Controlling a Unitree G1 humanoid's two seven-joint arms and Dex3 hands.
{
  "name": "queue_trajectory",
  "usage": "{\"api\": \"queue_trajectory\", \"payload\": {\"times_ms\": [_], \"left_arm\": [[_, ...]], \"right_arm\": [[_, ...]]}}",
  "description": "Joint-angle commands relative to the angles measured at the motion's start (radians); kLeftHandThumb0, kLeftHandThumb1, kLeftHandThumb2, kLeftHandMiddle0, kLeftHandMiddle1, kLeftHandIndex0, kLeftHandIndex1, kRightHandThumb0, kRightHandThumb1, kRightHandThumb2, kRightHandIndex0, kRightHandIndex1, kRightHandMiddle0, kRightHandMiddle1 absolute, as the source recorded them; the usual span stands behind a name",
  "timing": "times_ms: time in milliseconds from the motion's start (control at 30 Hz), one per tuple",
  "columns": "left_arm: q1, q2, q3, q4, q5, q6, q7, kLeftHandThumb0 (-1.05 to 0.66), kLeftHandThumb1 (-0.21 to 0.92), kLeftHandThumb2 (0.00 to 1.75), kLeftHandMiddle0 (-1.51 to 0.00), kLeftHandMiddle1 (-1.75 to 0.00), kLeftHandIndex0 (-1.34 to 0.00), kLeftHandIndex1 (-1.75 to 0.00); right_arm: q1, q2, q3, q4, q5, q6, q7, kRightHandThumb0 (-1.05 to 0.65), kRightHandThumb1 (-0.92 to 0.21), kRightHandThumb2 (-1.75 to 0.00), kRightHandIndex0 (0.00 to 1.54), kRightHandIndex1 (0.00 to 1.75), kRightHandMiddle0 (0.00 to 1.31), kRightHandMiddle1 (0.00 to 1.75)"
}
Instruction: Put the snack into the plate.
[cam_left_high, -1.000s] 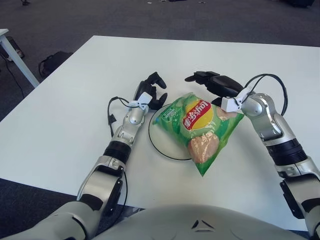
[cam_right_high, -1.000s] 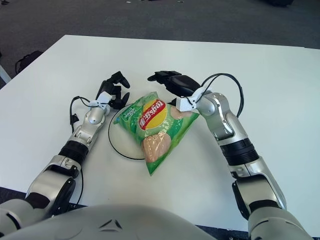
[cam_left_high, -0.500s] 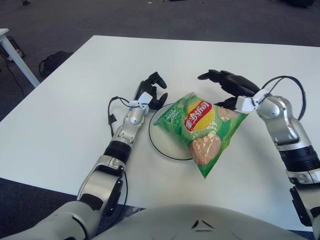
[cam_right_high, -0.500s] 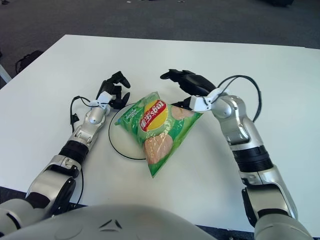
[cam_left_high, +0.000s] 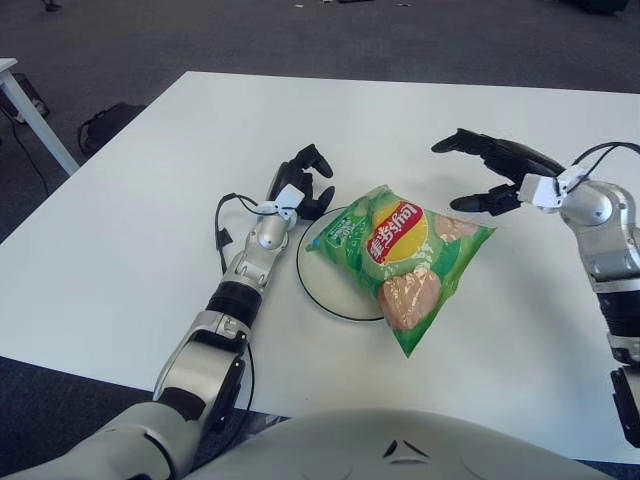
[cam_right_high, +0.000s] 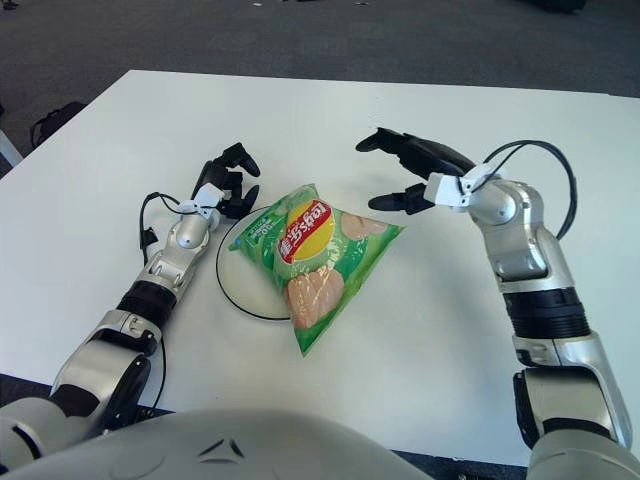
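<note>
Lying across the white plate, green chip bag overhangs its right rim onto the white table. Right hand just beside, fingers spread, empty. Left hand curled, empty, at plate's left.

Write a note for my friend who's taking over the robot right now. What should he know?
Right hand: open, holding nothing, up right of the bag.
Left hand: curled, idle, at the plate's left rim.
Bag: lies across the plate, its right and near ends hanging over onto the table.
Done: bag put down and let go.
Left: maybe nudge the bag left so it sits fully on the plate.
</note>
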Motion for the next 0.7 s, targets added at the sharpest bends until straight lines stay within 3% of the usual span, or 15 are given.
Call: {"api": "queue_trajectory", "payload": {"times_ms": [0, 300, 467, 667], "left_arm": [[0.105, 0.004, -0.015, 0.082, 0.005, 0.027, -0.024, -0.48, 0.33, 1.31, -1.24, -1.75, -0.6, -1.75], [0.107, 0.004, -0.015, 0.079, 0.005, 0.028, -0.024, -0.48, 0.33, 1.3, -1.24, -1.75, -0.6, -1.75], [0.108, 0.006, -0.014, 0.08, 0.006, 0.024, -0.022, -0.47, 0.34, 1.29, -1.24, -1.75, -0.6, -1.75], [0.108, 0.008, -0.01, 0.08, 0.001, 0.024, -0.024, -0.47, 0.34, 1.28, -1.24, -1.75, -0.59, -1.75]], "right_arm": [[-0.03, -0.048, -0.042, -0.026, 0.059, 0.043, 0.058, -0.88, -0.8, -0.46, 0.0, 0.6, 0.0, 0.89], [-0.062, -0.084, -0.075, 0.016, 0.127, 0.109, 0.113, -0.9, -0.75, -0.47, 0.0, 0.66, 0.0, 0.91], [-0.035, -0.059, -0.104, 0.092, 0.138, 0.076, 0.048, -0.89, -0.71, -0.52, 0.0, 0.67, 0.0, 0.94], [-0.003, -0.014, -0.094, 0.129, 0.122, 0.045, -0.038, -0.86, -0.69, -0.57, 0.01, 0.71, 0.0, 0.98]]}}
